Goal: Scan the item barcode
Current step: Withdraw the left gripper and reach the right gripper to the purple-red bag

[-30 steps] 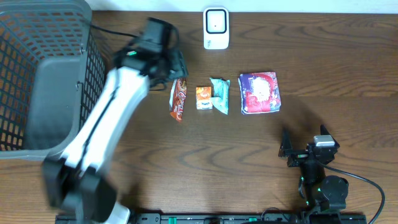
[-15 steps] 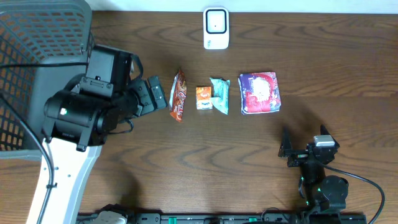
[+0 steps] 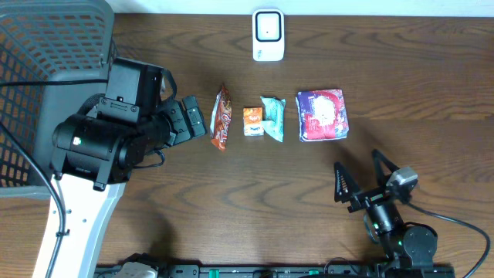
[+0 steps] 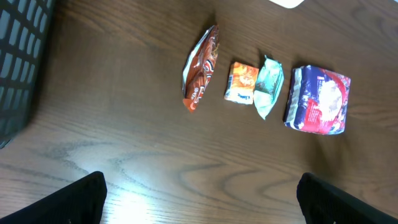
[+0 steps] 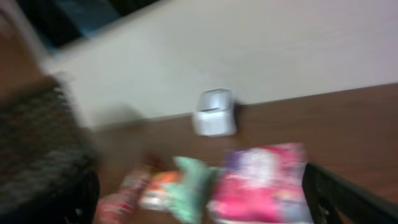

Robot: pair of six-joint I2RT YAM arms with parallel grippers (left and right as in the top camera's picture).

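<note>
Several items lie in a row mid-table: an orange-red snack packet (image 3: 221, 117) (image 4: 200, 68), a small orange box (image 3: 253, 121) (image 4: 241, 82), a teal packet (image 3: 272, 117) (image 4: 268, 86) and a purple-pink pack (image 3: 323, 114) (image 4: 317, 99). The white barcode scanner (image 3: 268, 35) (image 5: 214, 113) stands at the far edge. My left gripper (image 3: 197, 120) (image 4: 205, 208) hangs open just left of the snack packet, holding nothing. My right gripper (image 3: 361, 174) (image 5: 211, 205) is open and empty at the near right, short of the purple-pink pack (image 5: 261, 183). The right wrist view is blurred.
A large grey mesh basket (image 3: 46, 77) (image 4: 18, 68) fills the far left, close behind the left arm. Bare wood lies between the item row and the near edge. A cable runs from the right arm's base.
The left arm pulled back from over the snack packet to its left side and its jaws widened. The right gripper has just tipped up and swung, blurring its view.
</note>
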